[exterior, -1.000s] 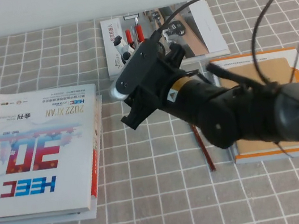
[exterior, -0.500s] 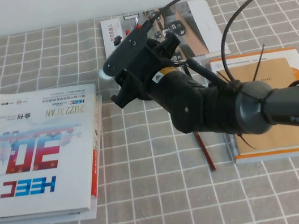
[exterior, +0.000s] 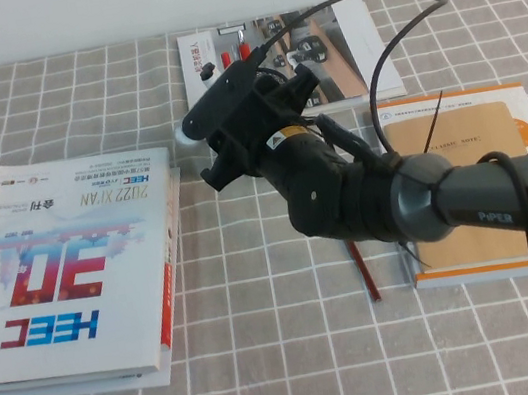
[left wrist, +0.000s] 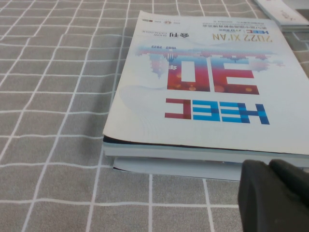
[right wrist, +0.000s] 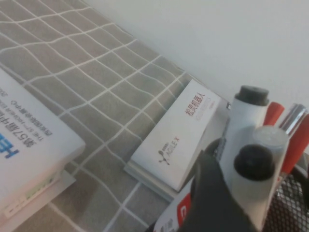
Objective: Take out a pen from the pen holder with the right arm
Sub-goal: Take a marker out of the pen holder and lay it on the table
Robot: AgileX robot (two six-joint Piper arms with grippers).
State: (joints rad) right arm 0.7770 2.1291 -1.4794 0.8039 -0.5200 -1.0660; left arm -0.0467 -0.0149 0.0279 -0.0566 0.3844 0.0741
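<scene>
The black mesh pen holder stands at the back of the table, mostly hidden behind my right arm in the high view. It holds two white markers with black caps and red pens; their tips show as pens in the high view. My right gripper is down over the holder, open, with one dark finger right beside the nearer white marker. My left gripper rests low on the cloth by the corner of the HEEC magazine, fingers together.
The large HEEC magazine stack lies at the left. An orange-edged book lies at the right, with a red pencil on the cloth beside it. An open brochure and a white AgileX booklet lie by the holder.
My right arm has reached farther back and left, bringing the gripper down onto the pens in the holder. The jaws have stayed open.
</scene>
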